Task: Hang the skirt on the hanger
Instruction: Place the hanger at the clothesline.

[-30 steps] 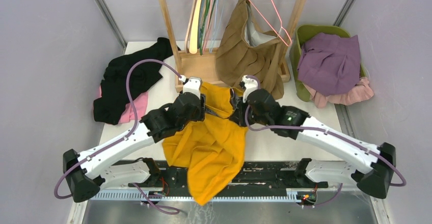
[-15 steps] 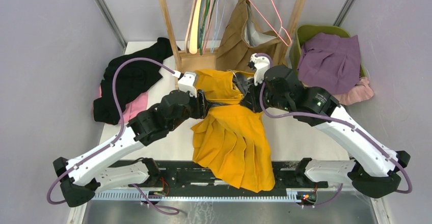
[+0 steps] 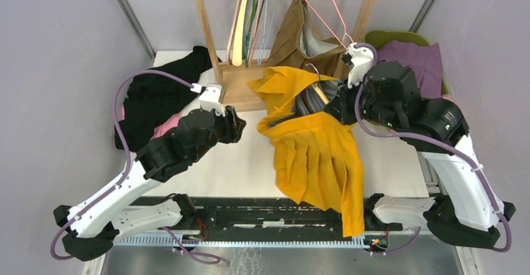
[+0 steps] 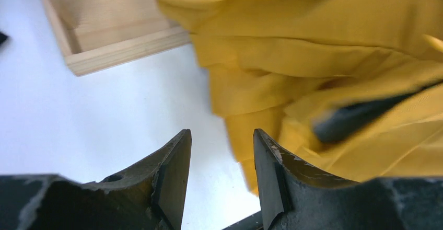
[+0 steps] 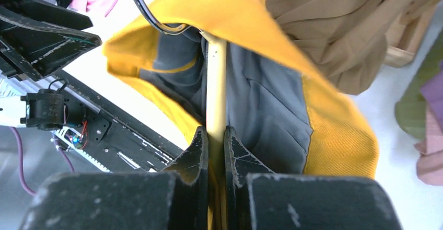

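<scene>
the mustard-yellow pleated skirt (image 3: 319, 156) hangs in the air right of the middle of the white desk (image 3: 250, 162). its waist is bunched up high near the wooden rack (image 3: 240, 81) and its pleats fall down toward the near edge. from the right wrist view the waist gapes open and shows a grey lining. a pale wooden hanger (image 5: 217, 83) runs straight through that opening, with the yellow waistband arching over its top.

the right end effector (image 5: 214, 136) is clenched on the hanger's bar, fingers tight on either side of it, and carries hanger and skirt together. the left end effector (image 4: 222, 141) is released and holds nothing. its fingers stand apart above bare desk, just beside the skirt's left edge and not touching the cloth.

behind the skirt a brown garment (image 3: 294, 31) hangs from the rack. a black garment (image 3: 150, 94) lies heaped at the left of the desk. at the far right a green basket (image 3: 406, 37) holds purple cloth (image 3: 425, 62).
</scene>
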You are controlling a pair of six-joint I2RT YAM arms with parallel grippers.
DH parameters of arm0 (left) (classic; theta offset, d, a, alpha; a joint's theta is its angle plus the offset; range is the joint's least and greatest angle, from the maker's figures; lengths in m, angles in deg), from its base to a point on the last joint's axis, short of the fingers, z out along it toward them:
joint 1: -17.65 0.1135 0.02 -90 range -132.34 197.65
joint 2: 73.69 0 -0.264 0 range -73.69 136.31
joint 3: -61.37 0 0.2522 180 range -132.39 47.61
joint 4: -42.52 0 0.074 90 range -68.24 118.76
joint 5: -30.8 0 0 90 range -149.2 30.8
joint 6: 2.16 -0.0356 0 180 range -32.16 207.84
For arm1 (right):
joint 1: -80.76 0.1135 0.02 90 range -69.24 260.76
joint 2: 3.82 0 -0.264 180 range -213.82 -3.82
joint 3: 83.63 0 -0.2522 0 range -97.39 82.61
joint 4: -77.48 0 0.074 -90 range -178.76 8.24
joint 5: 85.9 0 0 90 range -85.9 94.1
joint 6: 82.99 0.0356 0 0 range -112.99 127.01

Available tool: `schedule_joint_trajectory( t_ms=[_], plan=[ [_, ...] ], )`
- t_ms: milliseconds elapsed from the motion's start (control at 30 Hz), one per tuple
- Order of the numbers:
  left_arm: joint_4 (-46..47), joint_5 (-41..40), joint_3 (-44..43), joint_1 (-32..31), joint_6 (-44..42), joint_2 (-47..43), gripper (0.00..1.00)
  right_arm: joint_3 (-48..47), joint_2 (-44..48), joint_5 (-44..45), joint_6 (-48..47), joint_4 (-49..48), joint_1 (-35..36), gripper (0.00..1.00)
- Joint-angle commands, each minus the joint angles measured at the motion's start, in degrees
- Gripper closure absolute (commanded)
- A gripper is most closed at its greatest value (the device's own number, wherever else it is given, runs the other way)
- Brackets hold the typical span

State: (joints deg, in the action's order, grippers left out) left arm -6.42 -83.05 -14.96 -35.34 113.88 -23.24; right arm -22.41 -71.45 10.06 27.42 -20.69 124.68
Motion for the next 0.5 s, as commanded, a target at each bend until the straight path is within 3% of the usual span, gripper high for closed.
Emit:
schedule_joint_trajectory(
  t_ms=[0,233,467],
  plan=[
    [-4.48,-4.03,-3.09,0.91,-0.54,-0.86,0.45,-6.04,-0.57,2.68,-1.47,-2.43,-1.17,0.99],
    [-0.82,-0.73,-5.86,0.93,-1.63,1.96,0.45,-3.18,-1.05,0.73,-0.18,-6.84,-2.03,0.99],
    [-1.25,-1.67,-4.96,0.94,-2.05,1.66,0.45,-15.14,-8.69,-0.55,-0.62,-4.41,-4.08,0.99]
  ],
)
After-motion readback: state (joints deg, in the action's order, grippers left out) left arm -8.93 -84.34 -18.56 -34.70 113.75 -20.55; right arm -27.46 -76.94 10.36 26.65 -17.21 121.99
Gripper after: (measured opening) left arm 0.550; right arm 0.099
